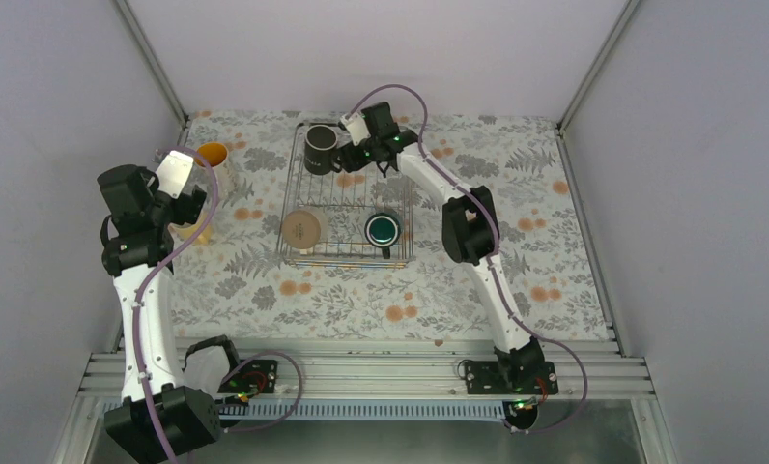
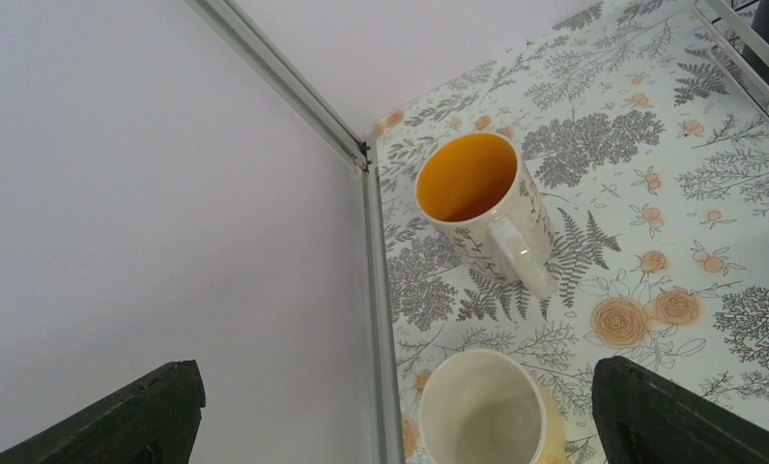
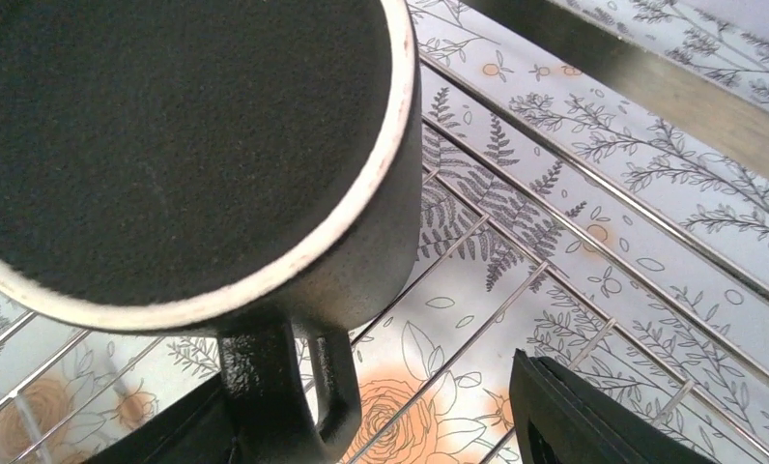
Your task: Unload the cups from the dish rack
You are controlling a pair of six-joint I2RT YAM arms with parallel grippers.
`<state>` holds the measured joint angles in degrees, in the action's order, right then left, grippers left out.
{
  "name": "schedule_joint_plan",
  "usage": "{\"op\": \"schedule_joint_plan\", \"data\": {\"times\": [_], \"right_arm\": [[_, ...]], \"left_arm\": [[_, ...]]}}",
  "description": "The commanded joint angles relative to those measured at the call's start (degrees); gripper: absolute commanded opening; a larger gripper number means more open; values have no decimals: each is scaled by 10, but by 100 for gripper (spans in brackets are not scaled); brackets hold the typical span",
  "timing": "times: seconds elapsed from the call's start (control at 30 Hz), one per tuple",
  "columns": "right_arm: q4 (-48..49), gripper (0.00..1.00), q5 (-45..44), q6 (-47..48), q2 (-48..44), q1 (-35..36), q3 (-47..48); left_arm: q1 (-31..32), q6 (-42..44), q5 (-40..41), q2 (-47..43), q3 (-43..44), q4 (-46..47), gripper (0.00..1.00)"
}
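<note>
A floral-print tablecloth [image 1: 477, 280] covers the table, between pale lilac walls [image 1: 52, 97] with aluminium framing. At upper centre of the top view lies the dish rack [image 1: 347, 198], a silver wire grid with low sides. Five mugs show. Three sit in the rack: a matte black mug [image 3: 168, 126] with a worn pale rim at its upper-left corner, a cream mug [image 1: 302, 229] lower left and a glossy dark green mug [image 1: 383, 229] lower right. Two stand on the cloth at far left: an orange-lined mug [image 2: 472, 188] with leaf print and a whitish mug [image 2: 482, 411]. The right gripper [image 3: 361, 396] straddles the black mug's handle, fingers parted and not clamped. The left gripper [image 2: 400, 416] hangs spread wide over the whitish mug.
</note>
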<state>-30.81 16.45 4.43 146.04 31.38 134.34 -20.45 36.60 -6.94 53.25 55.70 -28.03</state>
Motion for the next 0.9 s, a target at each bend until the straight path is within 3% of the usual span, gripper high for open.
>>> {"op": "schedule_joint_plan", "data": {"times": [0.0, 0.33, 0.6, 0.87], "right_arm": [[11, 66, 70, -4, -12, -3, -4], [4, 62, 126, 10, 6, 3, 15], [8, 53, 103, 16, 10, 15, 14], [10, 36, 60, 33, 12, 23, 18]], "left_arm": [[1, -12, -12, -10, 16, -5, 100], [1, 6, -3, -28, 11, -11, 100], [1, 4, -7, -30, 5, -11, 100], [1, -14, -31, -32, -12, -9, 100]]}}
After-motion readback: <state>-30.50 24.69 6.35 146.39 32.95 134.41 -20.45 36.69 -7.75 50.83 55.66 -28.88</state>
